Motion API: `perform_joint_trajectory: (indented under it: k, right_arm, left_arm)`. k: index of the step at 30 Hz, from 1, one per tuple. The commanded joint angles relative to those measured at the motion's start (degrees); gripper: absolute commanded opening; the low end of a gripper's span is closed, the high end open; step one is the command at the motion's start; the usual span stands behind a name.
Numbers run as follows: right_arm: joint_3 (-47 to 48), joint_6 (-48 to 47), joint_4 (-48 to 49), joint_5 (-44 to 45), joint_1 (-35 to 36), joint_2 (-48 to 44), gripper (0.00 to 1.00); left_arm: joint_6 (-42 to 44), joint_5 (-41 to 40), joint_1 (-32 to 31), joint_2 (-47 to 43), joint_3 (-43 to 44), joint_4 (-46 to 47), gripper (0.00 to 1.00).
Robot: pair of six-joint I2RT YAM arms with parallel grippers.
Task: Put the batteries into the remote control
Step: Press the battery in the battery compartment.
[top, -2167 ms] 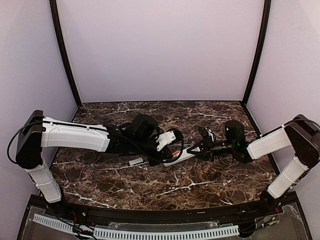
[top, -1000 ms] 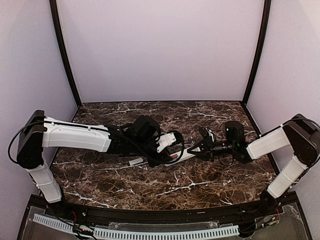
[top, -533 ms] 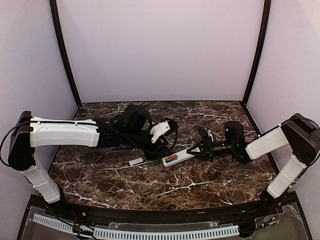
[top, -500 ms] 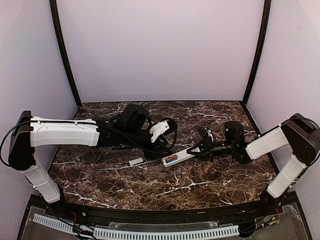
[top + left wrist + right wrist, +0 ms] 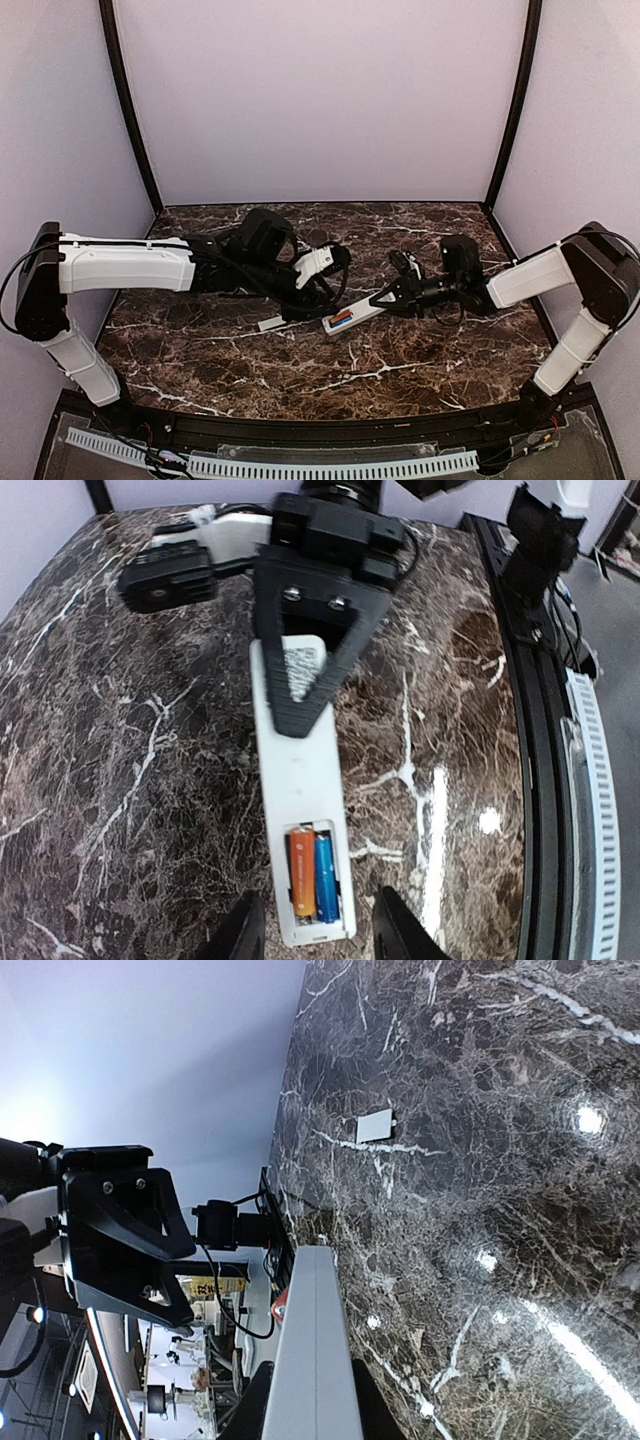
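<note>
The white remote control (image 5: 358, 311) is held back-up above the marble table, its bay open. The orange battery (image 5: 301, 872) and the blue battery (image 5: 326, 873) sit side by side in the bay; they show as a small coloured spot in the top view (image 5: 341, 319). My left gripper (image 5: 325, 288) is open and empty, its fingers (image 5: 247, 935) either side of the remote's battery end, just above it. My right gripper (image 5: 392, 297) is shut on the remote's other end (image 5: 312, 1340), also seen in the left wrist view (image 5: 310, 630).
The small white cover piece (image 5: 270, 323) lies on the table left of the remote, also in the right wrist view (image 5: 375, 1126). Grey walls stand at the back and sides. A black rail runs along the near table edge (image 5: 545, 780).
My left gripper has risen a little, showing more of the two batteries in the bay. My right gripper and the remote have shifted slightly left.
</note>
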Motion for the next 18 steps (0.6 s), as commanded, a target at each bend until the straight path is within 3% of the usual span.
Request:
perform_joint_trajectory:
  k: [1, 5, 9, 18]
  right_arm:
    - [6.02, -10.72, -13.02, -5.10, 1.18, 0.99, 0.00]
    - [10.44, -18.24, -22.29, -8.72, 2.50, 2.17, 0.00]
    - [14.45, -22.76, -29.14, -11.05, 3.97, 3.87, 0.00]
    - [19.96, -28.97, -38.34, -12.58, 8.43, 6.66, 0.00]
  left_arm:
    - [18.65, 5.90, -0.24, -6.05, -5.14, -3.63, 0.37]
    - [25.57, 8.04, -1.80, -9.08, -8.22, -4.29, 0.38]
    - [31.49, 3.92, -5.77, -9.37, -8.64, -5.72, 0.36]
    - [34.74, 2.00, -7.52, -9.14, -7.07, -7.74, 0.29]
